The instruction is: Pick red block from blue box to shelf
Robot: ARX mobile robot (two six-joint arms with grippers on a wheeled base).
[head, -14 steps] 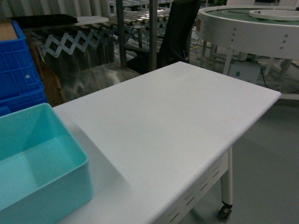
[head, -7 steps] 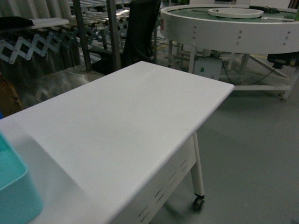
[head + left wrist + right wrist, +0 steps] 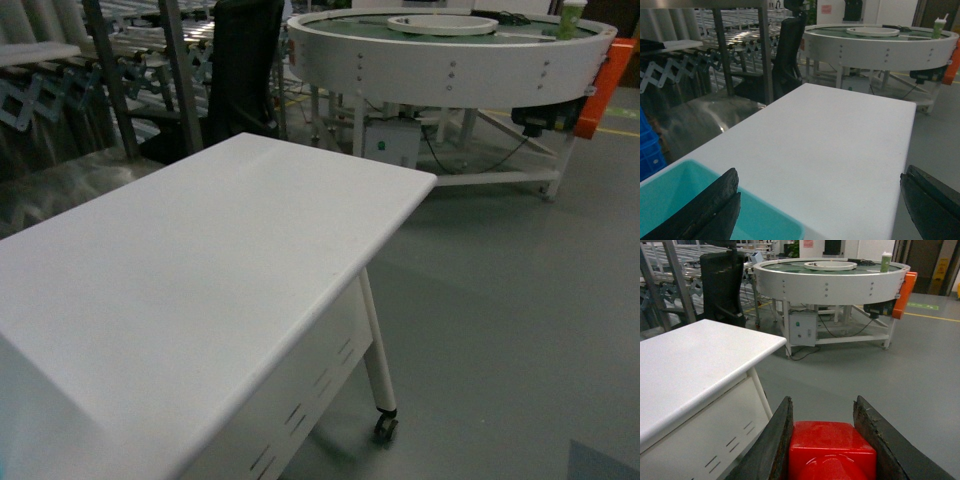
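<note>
Right wrist view: right gripper (image 3: 832, 440) clamped on small glossy red plastic block (image 3: 832, 450), past the white desk's (image 3: 200, 260) edge.
Left gripper (image 3: 815, 200): spread wide, empty, above turquoise plastic box (image 3: 715, 215).
Change: head view has swung off the box; carry to shelf looks underway.

The head view has swung right, losing the blue box beside the white table (image 3: 200, 260).

This is an industrial workshop or factory test floor. A large round white conveyor table (image 3: 450, 55) on metal legs fills the upper right of the head view, with an electrical box (image 3: 392, 145) and cables beneath it. Steel racks (image 3: 150, 60) and an extendable roller conveyor (image 3: 675, 62) stand at the upper left. A white wheeled worktable (image 3: 200, 260) occupies the foreground on a grey painted floor (image 3: 520, 300).
</note>
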